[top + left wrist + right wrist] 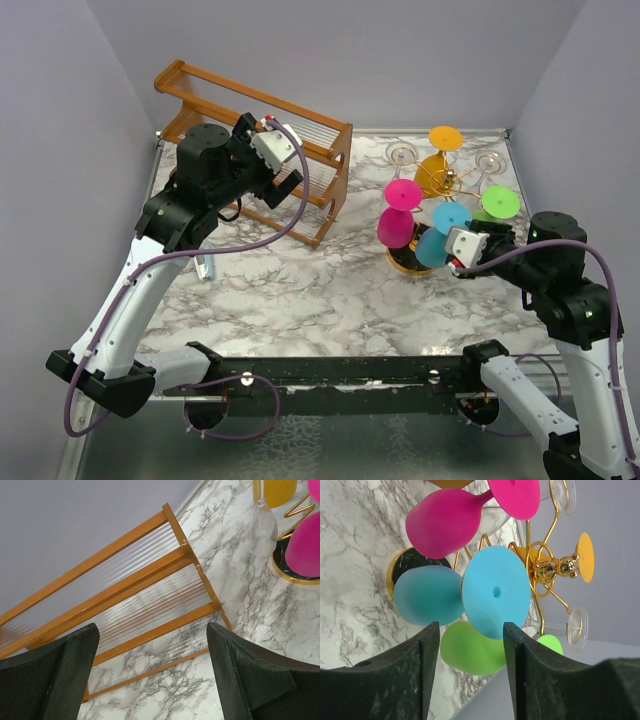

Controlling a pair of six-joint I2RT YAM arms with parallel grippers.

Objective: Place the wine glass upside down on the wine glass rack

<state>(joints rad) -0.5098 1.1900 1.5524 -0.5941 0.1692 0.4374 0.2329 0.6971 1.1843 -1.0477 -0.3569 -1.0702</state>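
Matte turquoise-blue wine glass (495, 592): hangs bowl-down on the gold wire tree-shaped rack (447, 180), right side of the white marble table (300, 290) | right gripper (470, 627): jaws open, close below the glass's round foot, contact unclear | left gripper (152, 630): jaws open, empty, above the brown wooden slatted shelf (150, 587)

A robotics lab cell is indicated: a marble-patterned table (300, 290) is enclosed by plain lilac walls (400, 60) at 9, 12 and 3 o'clock, with cabled arms (125, 305) bolted at 6 o'clock.
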